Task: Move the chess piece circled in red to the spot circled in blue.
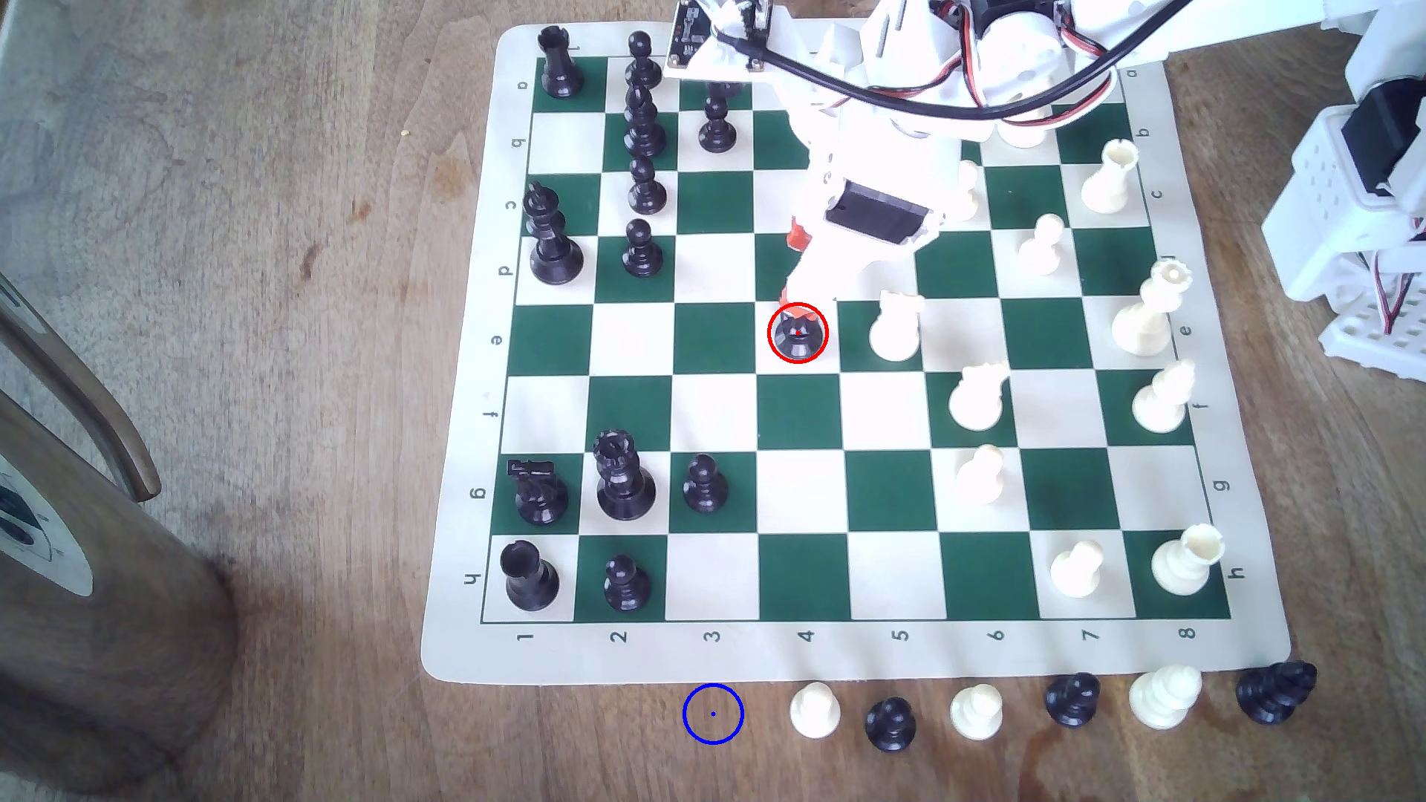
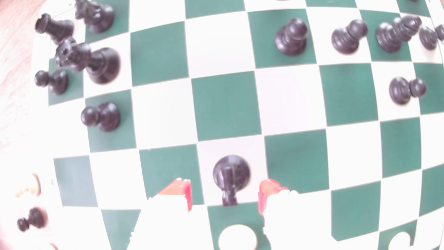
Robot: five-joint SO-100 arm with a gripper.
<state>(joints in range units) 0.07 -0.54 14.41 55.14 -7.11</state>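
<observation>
The black knight (image 1: 798, 333) stands upright on a white square near the middle of the chessboard (image 1: 849, 655), ringed by the red circle. My gripper (image 1: 802, 297) hangs just above and behind it, open. In the wrist view the knight (image 2: 230, 178) sits between the two red-tipped fingers (image 2: 186, 192), with a gap on each side, and the gripper (image 2: 225, 194) holds nothing. The blue circle (image 1: 713, 713) lies on bare brown wood just off the board's near edge, below column 3.
A white knight (image 1: 895, 328) stands one square to the exterior view's right of the black knight. Captured pieces line the near edge, starting with a white pawn (image 1: 815, 709) right of the blue circle. A dark object (image 1: 77, 578) stands at the left and the arm's base (image 1: 1358, 193) at the right.
</observation>
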